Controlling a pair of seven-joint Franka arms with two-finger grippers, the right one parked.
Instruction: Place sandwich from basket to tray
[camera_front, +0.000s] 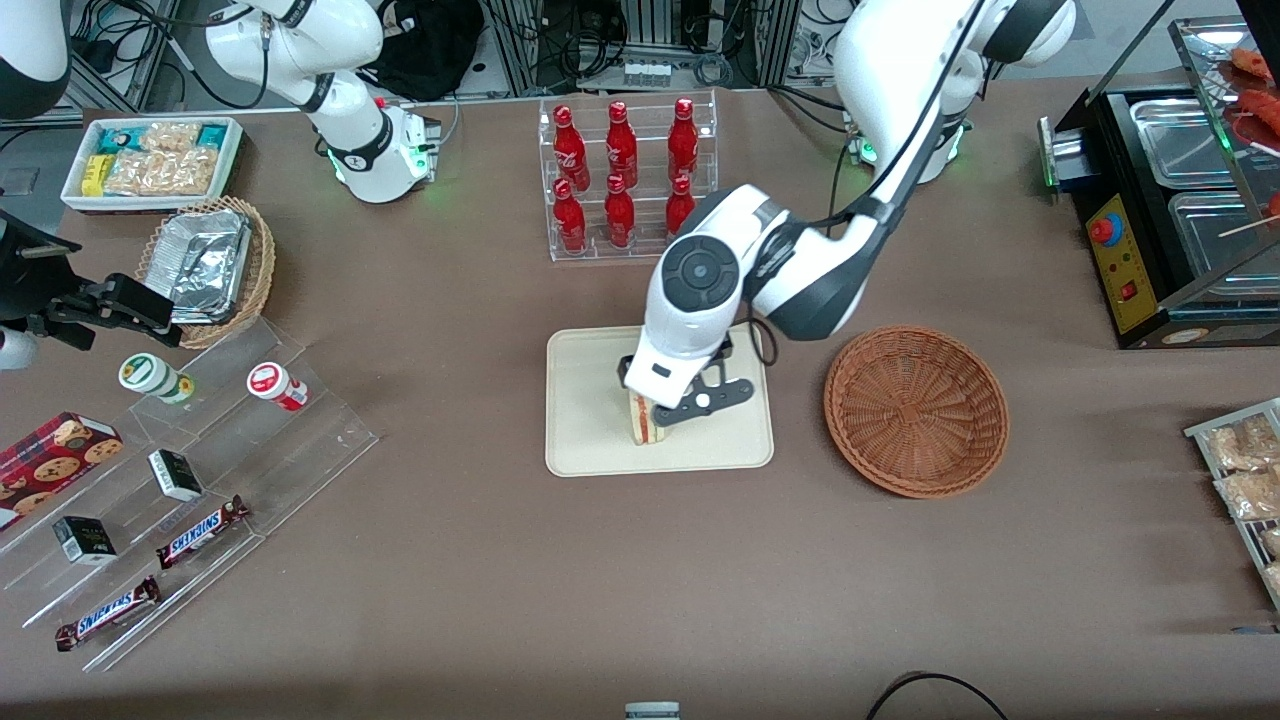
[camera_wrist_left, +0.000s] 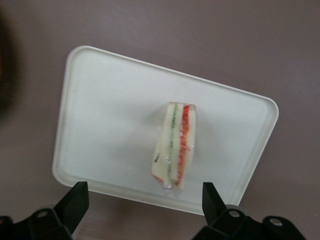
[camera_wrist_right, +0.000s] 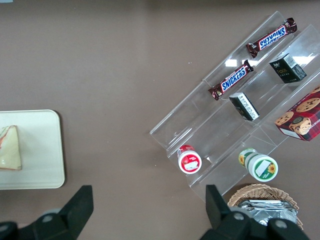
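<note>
The sandwich (camera_front: 645, 428) is a pale wedge with red and green layers, wrapped in clear film. It lies on the cream-beige tray (camera_front: 590, 400), near the tray's middle. My left gripper (camera_front: 672, 400) hovers well above it, open and empty, and hides part of it. In the left wrist view the sandwich (camera_wrist_left: 175, 147) rests on the tray (camera_wrist_left: 110, 115) and both black fingertips (camera_wrist_left: 75, 200) stand wide apart and clear of it. The reddish-brown wicker basket (camera_front: 915, 410) sits empty beside the tray, toward the working arm's end. The sandwich (camera_wrist_right: 10, 147) also shows in the right wrist view.
A clear rack of red bottles (camera_front: 625, 180) stands farther from the front camera than the tray. Clear stepped shelves with snack bars and cups (camera_front: 190, 470) lie toward the parked arm's end, near a tan basket of foil containers (camera_front: 210, 265). A black food warmer (camera_front: 1170, 210) stands at the working arm's end.
</note>
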